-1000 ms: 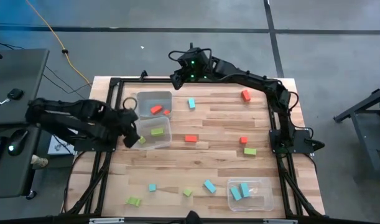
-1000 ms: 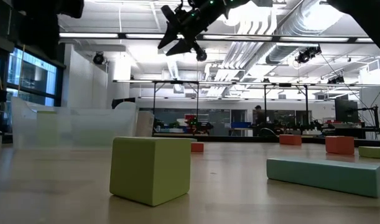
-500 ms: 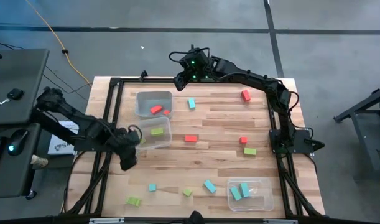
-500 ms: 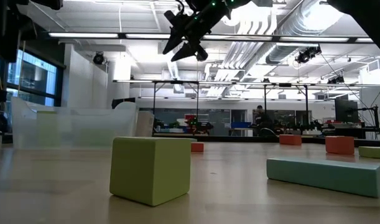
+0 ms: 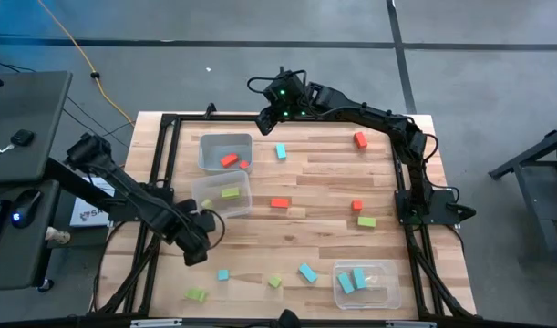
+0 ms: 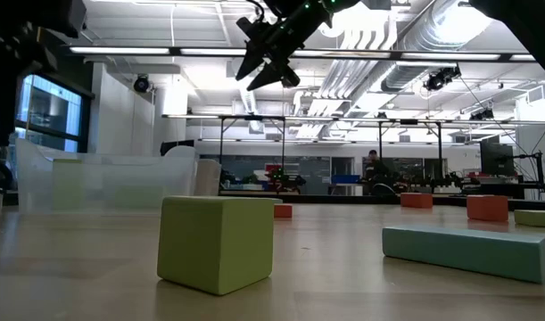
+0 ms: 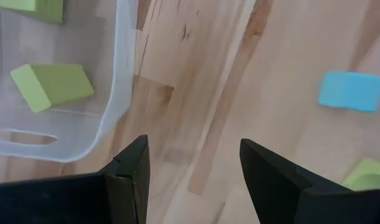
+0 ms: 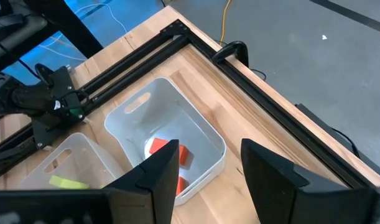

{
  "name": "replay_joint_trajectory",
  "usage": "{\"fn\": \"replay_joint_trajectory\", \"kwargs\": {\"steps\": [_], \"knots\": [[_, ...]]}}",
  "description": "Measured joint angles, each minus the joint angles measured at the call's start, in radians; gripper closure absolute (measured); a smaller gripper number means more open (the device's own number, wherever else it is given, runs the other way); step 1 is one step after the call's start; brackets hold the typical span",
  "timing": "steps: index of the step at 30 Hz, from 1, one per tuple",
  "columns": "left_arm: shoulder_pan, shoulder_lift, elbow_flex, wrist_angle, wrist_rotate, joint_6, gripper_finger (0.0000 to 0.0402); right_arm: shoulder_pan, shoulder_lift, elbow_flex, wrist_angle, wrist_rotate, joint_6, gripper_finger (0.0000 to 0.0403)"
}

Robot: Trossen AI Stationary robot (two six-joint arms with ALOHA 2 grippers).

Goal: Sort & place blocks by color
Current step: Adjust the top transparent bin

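Small red, lime green and teal blocks lie loose on the wooden table, among them a teal block (image 5: 222, 273) and a green one (image 5: 274, 281) near the near edge. Others lie in clear tubs: red ones (image 5: 228, 159), green ones (image 5: 230, 192), teal ones (image 5: 351, 279). My left gripper (image 5: 194, 246) is open and empty over bare wood, just nearer than the green tub (image 7: 123, 74), with the teal block (image 7: 350, 91) ahead of it. My right gripper (image 5: 267, 117) hangs open and empty high over the far edge, looking down at the red tub (image 8: 177, 140).
The three tubs stand far left (image 5: 225, 144), left of middle (image 5: 244, 187) and near right (image 5: 387, 290). A black frame rail (image 5: 159, 173) runs along the table's left side. In the low view a green cube (image 6: 217, 242) and a teal bar (image 6: 464, 251) lie close to the camera.
My left gripper has moved from beside the green tub toward the table's near edge and slightly right, ending over bare wood. The right arm has hardly moved.
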Motion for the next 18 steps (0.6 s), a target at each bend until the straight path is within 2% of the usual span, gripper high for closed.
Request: {"fn": "replay_joint_trajectory", "kwargs": {"steps": [6, 18], "knots": [[0.003, 0.055, 0.0, -0.028, -0.069, 0.005, 0.022, 0.0, 0.0, 0.0, -0.007, 0.0, 0.0, 0.024], [0.087, 0.089, 0.0, -0.108, -0.085, 0.07, 0.022, 0.0, 0.0, 0.0, -0.018, 0.0, 0.0, 0.024]]}}
